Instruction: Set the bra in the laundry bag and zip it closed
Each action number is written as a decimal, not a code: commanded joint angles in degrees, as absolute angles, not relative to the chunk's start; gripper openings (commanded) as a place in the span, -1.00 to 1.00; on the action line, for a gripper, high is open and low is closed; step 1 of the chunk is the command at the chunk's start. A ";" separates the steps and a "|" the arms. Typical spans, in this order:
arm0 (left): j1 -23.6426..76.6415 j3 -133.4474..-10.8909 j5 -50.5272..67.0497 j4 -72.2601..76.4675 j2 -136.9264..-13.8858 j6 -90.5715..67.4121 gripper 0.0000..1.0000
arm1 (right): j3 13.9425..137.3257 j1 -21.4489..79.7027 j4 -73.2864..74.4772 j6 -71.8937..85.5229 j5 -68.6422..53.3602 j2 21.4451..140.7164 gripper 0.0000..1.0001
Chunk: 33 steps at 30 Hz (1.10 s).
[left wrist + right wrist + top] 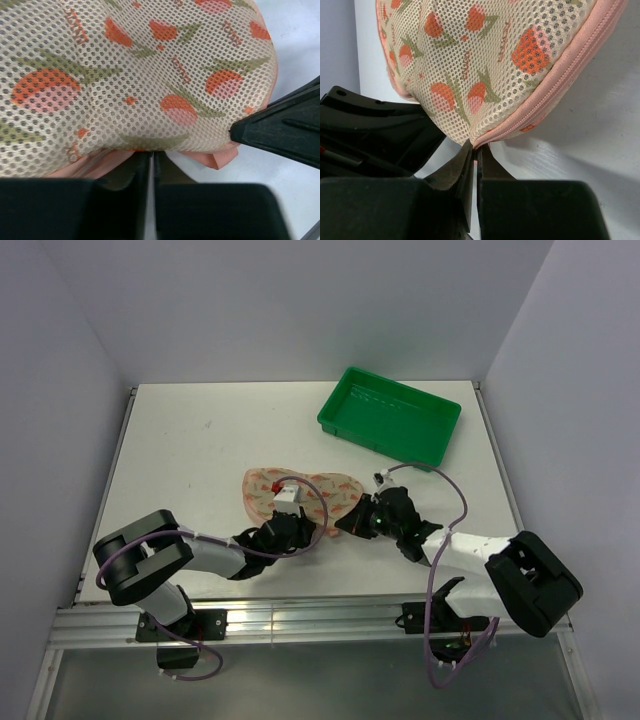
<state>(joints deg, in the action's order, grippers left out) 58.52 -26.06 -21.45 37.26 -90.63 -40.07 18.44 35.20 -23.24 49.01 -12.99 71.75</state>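
Bag [318, 490] sits on the table [200, 460] just ahead of both grippers, with its long axis running left-right, well apart from the green tray [400, 415] at the back. The right gripper [475, 148] is pinched tight on the bag's right-hand near tip, where the zip [570, 60] comes to a point. The left gripper [151, 156] has its fingers all but together at the near hem around mid-length. It looks clamped on the pink edge, but you can't see how much fabric is caught. The two grips are near each other. You won't see the bra anywhere. There's no black fabric outside the bag, so I'd judge it's inside the domed mesh. The zip stretch in view looks closed; the far side is hidden. If any zip is left, the pull runs along the long axis, so anchor with one hand and draw with the other. Can't tell which one has the slider.
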 commanded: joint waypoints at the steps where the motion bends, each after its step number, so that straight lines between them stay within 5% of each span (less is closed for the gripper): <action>1: 58.27 -27.16 -22.76 40.61 -90.44 -39.64 -0.82 | 17.84 35.16 -24.35 48.87 -13.80 69.96 -1.00; 4: 58.27 -26.54 -23.03 39.99 -89.13 -39.99 -1.00 | 17.93 35.07 -24.34 48.87 -13.45 70.22 -1.00; 12: 58.27 -20.40 -26.71 30.25 -82.10 -43.67 -1.00 | 20.91 33.67 -18.29 45.62 -8.09 70.31 -1.00; 21: 58.27 -10.29 -30.24 10.29 -55.39 -53.88 -1.00 | 29.69 28.39 -13.27 40.52 -6.93 75.49 -1.00; 24: 58.27 -10.37 -28.75 10.28 -51.77 -52.65 -1.00 | 32.07 30.66 -14.59 41.74 -10.02 78.22 -0.38; 25: 58.45 -11.42 -27.96 11.94 -52.12 -51.78 -1.00 | 32.52 31.80 -13.89 42.10 -9.41 77.70 0.14; 26: 58.62 -12.12 -26.38 13.08 -52.82 -51.16 -1.00 | 32.69 32.69 -13.10 42.36 -7.32 77.00 0.31; 28: 59.06 -14.75 -25.40 14.85 -56.31 -50.10 -0.99 | 30.95 34.01 -12.65 44.02 -6.07 73.15 0.56; 33: 59.33 -19.50 -19.71 22.67 -63.71 -48.16 -1.00 | 23.40 38.39 -13.18 49.74 -0.98 62.07 0.60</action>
<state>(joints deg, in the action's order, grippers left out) 58.85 -14.98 -24.36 15.53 -61.04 -50.19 26.30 35.62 -12.67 46.02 -6.07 67.94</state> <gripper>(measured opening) 0.016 0.797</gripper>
